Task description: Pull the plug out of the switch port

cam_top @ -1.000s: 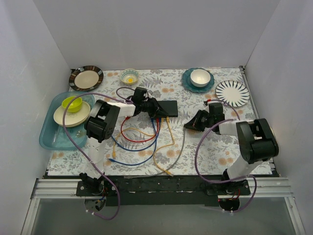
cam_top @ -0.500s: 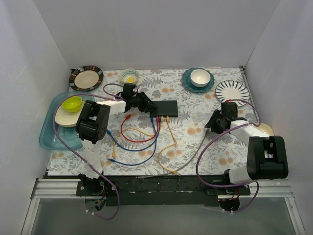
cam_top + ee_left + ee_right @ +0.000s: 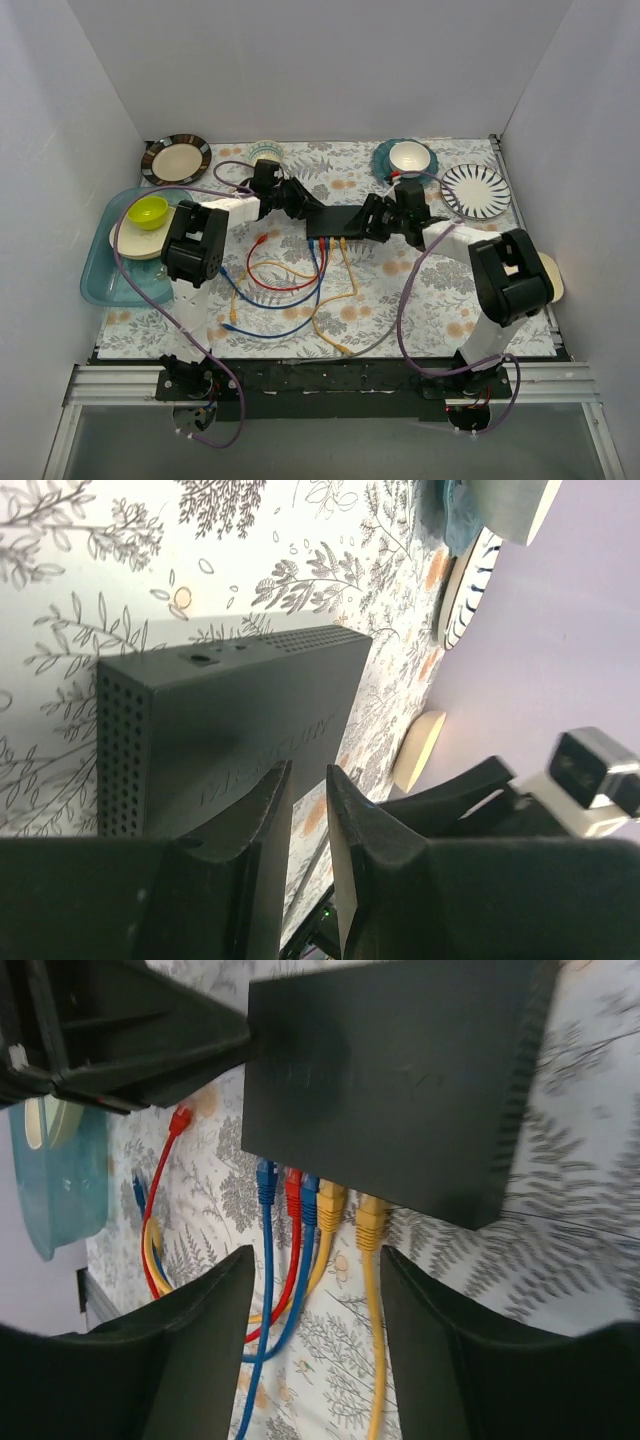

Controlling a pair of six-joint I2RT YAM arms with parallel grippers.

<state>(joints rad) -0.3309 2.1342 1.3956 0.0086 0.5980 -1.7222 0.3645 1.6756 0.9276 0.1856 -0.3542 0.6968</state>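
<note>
Switch point(image 3: 335, 220) lies flat near the middle of the desk point(image 3: 450, 310), on the floral cloth, socket edge turned toward the arm bases. Five plugs point(image 3: 293, 1186) sit in a row along that edge: blue, red, blue, yellow, yellow. Their cables run off in loops toward the near side of the desk.

Left jaws: at the switch's left end, over its top face. The left wrist view shows the fingers point(image 3: 250, 820) parted by a narrow slit, with cloth visible through it and nothing in between. Open, only just.

Right jaws: at the switch's right end. The fingers point(image 3: 200, 1360) stand wide apart, grasping nothing. The plugged row and the switch's near corner show between them, beyond the tips. Whether either pair touches the switch cannot be told.

Loose items: a red connector point(image 3: 180, 1118) lies on the cloth left of the row, unplugged. A grey cable point(image 3: 375, 300) lies right of the yellow ones; its upper end cannot be traced to a socket.

Surroundings:
- Left edge: a teal tray point(image 3: 95, 280) carrying a green bowl point(image 3: 148, 211) on a cream plate.
- Far side: a brown-rimmed plate point(image 3: 176, 158), a small bowl point(image 3: 266, 153), a white bowl point(image 3: 408, 157) on a teal plate, and a striped plate point(image 3: 475, 190).
</note>
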